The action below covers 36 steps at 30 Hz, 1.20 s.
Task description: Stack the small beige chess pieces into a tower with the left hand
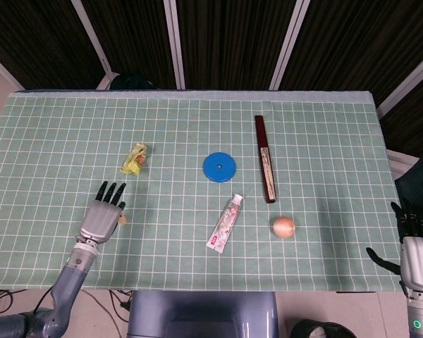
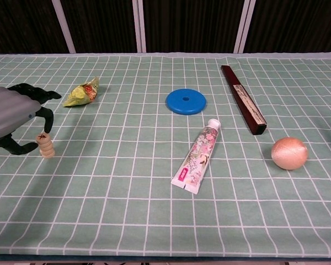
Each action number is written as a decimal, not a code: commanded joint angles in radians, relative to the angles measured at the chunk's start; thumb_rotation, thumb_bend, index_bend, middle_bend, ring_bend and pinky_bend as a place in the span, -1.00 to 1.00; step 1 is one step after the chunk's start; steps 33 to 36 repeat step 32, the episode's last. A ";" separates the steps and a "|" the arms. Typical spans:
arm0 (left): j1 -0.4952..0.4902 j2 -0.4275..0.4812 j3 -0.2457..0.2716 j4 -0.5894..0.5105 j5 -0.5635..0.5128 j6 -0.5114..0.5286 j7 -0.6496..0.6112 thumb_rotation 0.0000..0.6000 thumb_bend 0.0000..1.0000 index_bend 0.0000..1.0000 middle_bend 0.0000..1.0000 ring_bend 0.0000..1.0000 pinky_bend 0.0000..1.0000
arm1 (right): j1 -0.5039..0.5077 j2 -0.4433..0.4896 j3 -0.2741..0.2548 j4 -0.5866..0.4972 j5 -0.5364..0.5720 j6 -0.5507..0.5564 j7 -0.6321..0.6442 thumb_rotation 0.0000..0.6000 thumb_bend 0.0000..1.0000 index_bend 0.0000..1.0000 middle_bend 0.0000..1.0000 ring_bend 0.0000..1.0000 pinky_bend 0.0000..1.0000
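The tower (image 2: 46,144) stood upright on the table (image 2: 127,210), long axis vertical, well left of the blue disc (image 2: 186,101). The left hand (image 2: 11,117) sat just beside it, fingers (image 2: 44,114) apart and curved around it, apparently not gripping. Risk: any sideways brush on withdrawal could topple the stack.
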 commanded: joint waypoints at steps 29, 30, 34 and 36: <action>0.270 0.424 0.040 -0.140 0.243 0.316 -0.645 1.00 -0.38 -0.85 -1.00 -1.00 -1.00 | 0.000 0.005 -0.011 0.007 -0.029 0.004 0.007 1.00 -0.53 -0.84 -0.97 -1.00 -1.00; 0.275 0.434 0.039 -0.142 0.246 0.322 -0.648 1.00 -0.38 -0.85 -1.00 -1.00 -1.00 | 0.001 0.005 -0.012 0.008 -0.031 0.004 0.009 1.00 -0.53 -0.84 -0.97 -1.00 -1.00; 0.285 0.449 0.037 -0.148 0.253 0.335 -0.655 1.00 -0.38 -0.85 -1.00 -1.00 -1.00 | 0.001 0.006 -0.013 0.010 -0.035 0.004 0.009 1.00 -0.53 -0.84 -0.97 -1.00 -1.00; 0.285 0.449 0.037 -0.148 0.253 0.335 -0.655 1.00 -0.38 -0.85 -1.00 -1.00 -1.00 | 0.001 0.006 -0.013 0.010 -0.035 0.004 0.009 1.00 -0.53 -0.84 -0.97 -1.00 -1.00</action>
